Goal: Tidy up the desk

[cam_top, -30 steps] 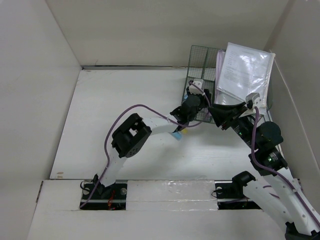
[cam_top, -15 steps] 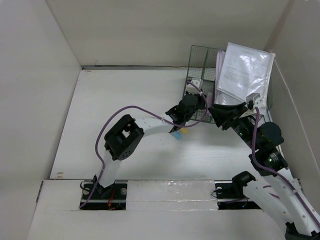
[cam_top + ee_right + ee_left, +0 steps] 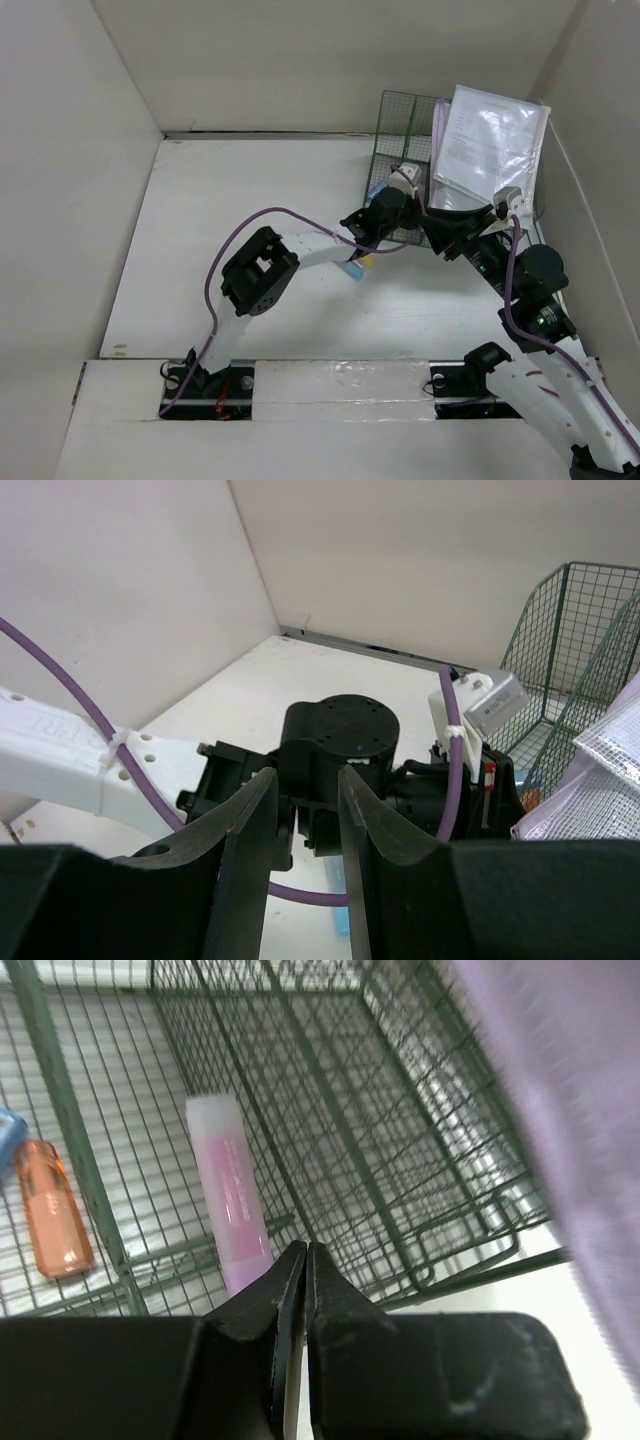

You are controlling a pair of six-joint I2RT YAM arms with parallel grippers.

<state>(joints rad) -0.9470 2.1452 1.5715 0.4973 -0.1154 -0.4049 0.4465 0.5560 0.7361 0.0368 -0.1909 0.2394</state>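
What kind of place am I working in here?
Probably a staged office workspace in a test booth: white desk, plain white wall panels, green wire-mesh organizer rack holding sleeved papers.

Nothing legible rn. Printed sheet (image 3: pixel 492 140) in its clear sleeve, top view: lines of txt, way too small to read. White arm link (image 3: pixel 40 742), right wrist view: raised letters at the frame edge, can't make 'em out. Pink tube (image 3: pixel 232 1200) in the mesh rack (image 3: pixel 400 1160): faint markings, blurred.
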